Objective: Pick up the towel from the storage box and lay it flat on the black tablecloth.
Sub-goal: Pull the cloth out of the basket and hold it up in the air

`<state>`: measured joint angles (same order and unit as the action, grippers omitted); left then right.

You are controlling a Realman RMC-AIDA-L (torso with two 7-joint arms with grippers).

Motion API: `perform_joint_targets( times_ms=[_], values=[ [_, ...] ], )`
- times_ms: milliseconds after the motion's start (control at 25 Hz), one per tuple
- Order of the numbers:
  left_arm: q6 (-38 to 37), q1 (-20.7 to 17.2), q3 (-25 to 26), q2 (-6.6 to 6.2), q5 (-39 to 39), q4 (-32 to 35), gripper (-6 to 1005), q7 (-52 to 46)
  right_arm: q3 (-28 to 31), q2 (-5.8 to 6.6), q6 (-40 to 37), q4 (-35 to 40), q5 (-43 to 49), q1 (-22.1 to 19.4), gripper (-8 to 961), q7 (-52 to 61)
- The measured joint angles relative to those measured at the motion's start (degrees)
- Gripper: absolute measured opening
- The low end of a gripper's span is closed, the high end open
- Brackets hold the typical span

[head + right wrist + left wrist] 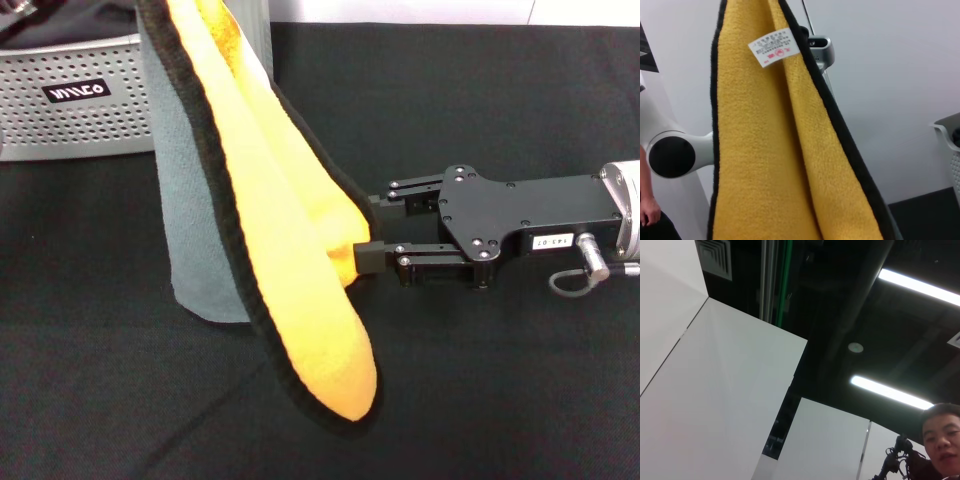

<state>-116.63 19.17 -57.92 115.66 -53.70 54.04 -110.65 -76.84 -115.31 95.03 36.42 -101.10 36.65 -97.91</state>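
- The towel hangs in the air from above the top of the head view, in front of the storage box, which sits at about 10 o'clock on the black tablecloth.
- It hangs folded lengthwise: orange faces inward, grey face at 9 o'clock, black trim running down the folds to a rounded lower tip near 6 o'clock, above the tablecloth; whether the tip touches it I cannot tell.
- The right gripper reaches in from 3 o'clock, its fingers part open at the hanging towel's edge about midway down, not yet pinching the orange fold and trim.
- The left gripper is not seen in any view; its wrist camera looks up at the ceiling, so I cannot tell its state, though something out of view holds the towel's top.
- In the right wrist view the towel fills the middle, with its white tag near the upper edge.
- Judged from the drape, the cloth is light, soft and limp; it will sag and fold on itself, not hold a shape.
- The best holds are probably 2 neighbouring corners or the trimmed edge, pulled apart so it spreads flat.
- A shallow pinch on plush pile could slip.
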Motion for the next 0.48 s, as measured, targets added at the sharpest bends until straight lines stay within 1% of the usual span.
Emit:
perform_joint_targets(
  times_ms=[160,280,480],
  values=[
    [0.0,-0.1,0.0,0.0,0.0,0.0,45,0.0,0.2,0.05,-0.1,0.0,0.1,0.0,577,0.1],
    [0.0,-0.1,0.0,0.0,0.0,0.0,45,0.0,0.6,0.18,-0.2,0.0,0.2,0.0,469,0.1],
    [0.0,-0.2,-0.1,0.08,-0.1,0.1,45,0.1,0.9,0.06,-0.5,0.0,0.3,0.0,317,0.0]
  ],
)
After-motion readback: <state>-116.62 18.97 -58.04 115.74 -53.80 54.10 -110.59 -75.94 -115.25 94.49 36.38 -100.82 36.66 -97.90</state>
